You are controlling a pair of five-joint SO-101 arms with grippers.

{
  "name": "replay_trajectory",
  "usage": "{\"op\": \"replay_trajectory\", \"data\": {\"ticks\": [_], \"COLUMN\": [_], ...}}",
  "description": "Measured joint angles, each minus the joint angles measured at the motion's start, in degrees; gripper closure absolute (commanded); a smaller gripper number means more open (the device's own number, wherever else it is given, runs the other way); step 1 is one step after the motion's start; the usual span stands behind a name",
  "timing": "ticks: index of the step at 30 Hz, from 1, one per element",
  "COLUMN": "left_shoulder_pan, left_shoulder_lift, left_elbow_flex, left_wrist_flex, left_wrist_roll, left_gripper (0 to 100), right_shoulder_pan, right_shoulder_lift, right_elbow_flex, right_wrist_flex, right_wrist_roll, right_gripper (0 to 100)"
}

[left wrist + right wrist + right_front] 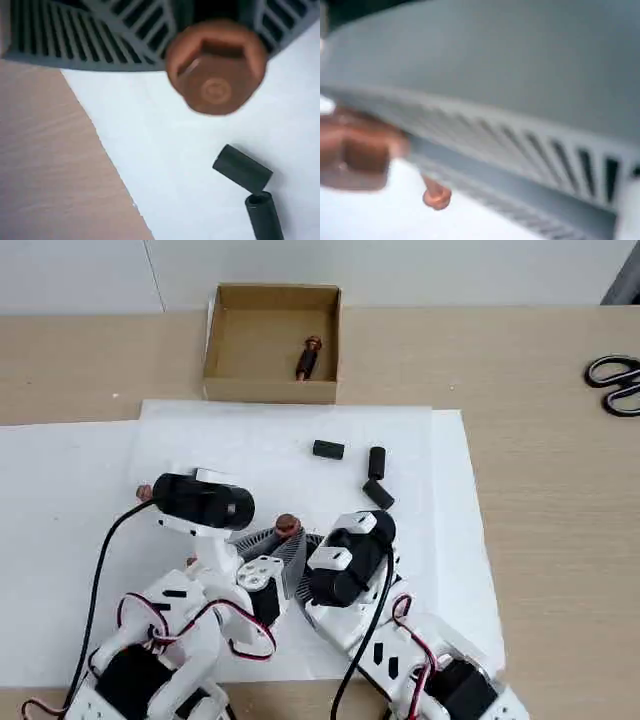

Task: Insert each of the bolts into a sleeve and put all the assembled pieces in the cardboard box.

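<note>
Though blurred, round stamp [215,92] on bolt [216,62]

Lab workbench: papered table [540,540], scissors [615,385]

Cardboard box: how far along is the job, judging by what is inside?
Done: one assembled piece lies in the cardboard box. In hand: a bolt is held in my left gripper. Left: three sleeves lie empty on the paper.

Matt cardboard box [270,390], coppery metal bolt [216,70], matt black sleeves [242,169], wood-grain table [540,440], white paper [60,520]
</note>
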Motion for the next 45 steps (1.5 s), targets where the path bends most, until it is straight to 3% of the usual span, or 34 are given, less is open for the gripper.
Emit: {"op": "replay_trajectory", "data": {"ticks": [13, 21, 29, 35, 45], "left_shoulder_pan": [-0.44, -0.18, -0.26, -9.14, -24.70], "left_shoulder_lift": [0.09, 0.09, 0.09, 0.09, 0.09], "left_elbow_flex": [0.53, -8.35, -11.96, -11.96, -11.96], "left_wrist_flex": [0.70, 1.23, 1.23, -1.05, -7.38], "left_wrist_roll": [-1.49, -1.58, -1.58, -4.22, -11.52], "left_gripper": [79, 80, 100, 99, 99], "right_shoulder_pan": [0.97, 0.88, 0.70, 0.97, 8.26], "right_shoulder_lift": [-0.09, -0.09, -0.18, -0.18, -0.18], "right_elbow_flex": [-0.09, -0.26, -0.26, -0.26, -0.26], "right_wrist_flex": [-0.09, -0.09, -0.09, -0.09, -0.09], "right_wrist_roll": [0.09, 0.18, 0.18, 0.18, 0.18], "right_gripper": [99.4, 99.4, 99.4, 99.4, 99.4]}}
